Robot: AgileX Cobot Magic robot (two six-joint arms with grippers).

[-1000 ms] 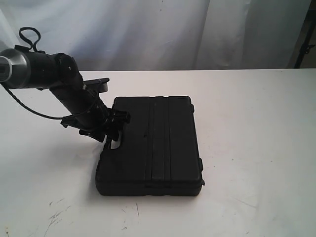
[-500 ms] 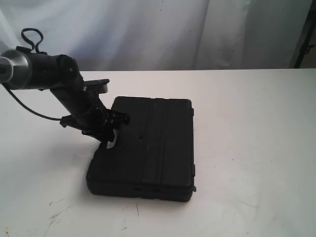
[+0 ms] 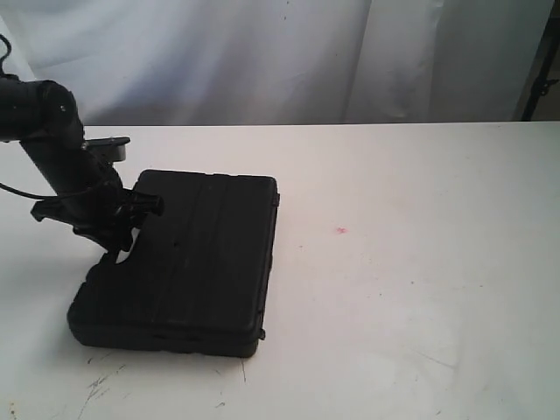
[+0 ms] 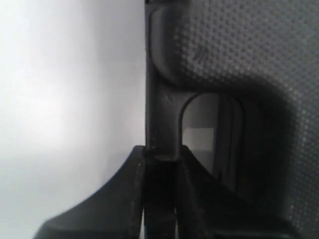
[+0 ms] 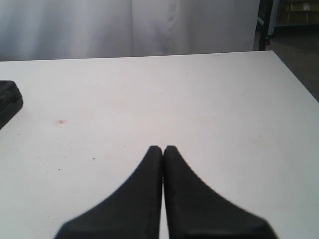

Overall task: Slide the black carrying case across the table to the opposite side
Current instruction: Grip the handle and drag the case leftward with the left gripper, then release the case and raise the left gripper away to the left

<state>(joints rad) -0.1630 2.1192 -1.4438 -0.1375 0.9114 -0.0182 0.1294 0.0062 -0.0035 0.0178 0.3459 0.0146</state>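
Observation:
The black carrying case (image 3: 188, 262) lies flat on the left part of the white table (image 3: 411, 262). My left gripper (image 3: 121, 247) is shut on the case's handle at its left edge. In the left wrist view the handle bar (image 4: 162, 124) runs between the two closed fingers (image 4: 132, 199), with the case's dimpled lid (image 4: 249, 45) beside it. A corner of the case (image 5: 7, 102) shows at the edge of the right wrist view. My right gripper (image 5: 163, 149) hangs over bare table, shut with nothing in it; it is out of the exterior view.
A small pink spot (image 3: 340, 231) marks the tabletop right of the case. Dark scuffs (image 3: 101, 385) lie near the front left edge. A white curtain (image 3: 289, 52) hangs behind the table's far edge.
The left arm has pulled the case by its handle well to the left across the table, uncovering the pink spot. The case has turned slightly.

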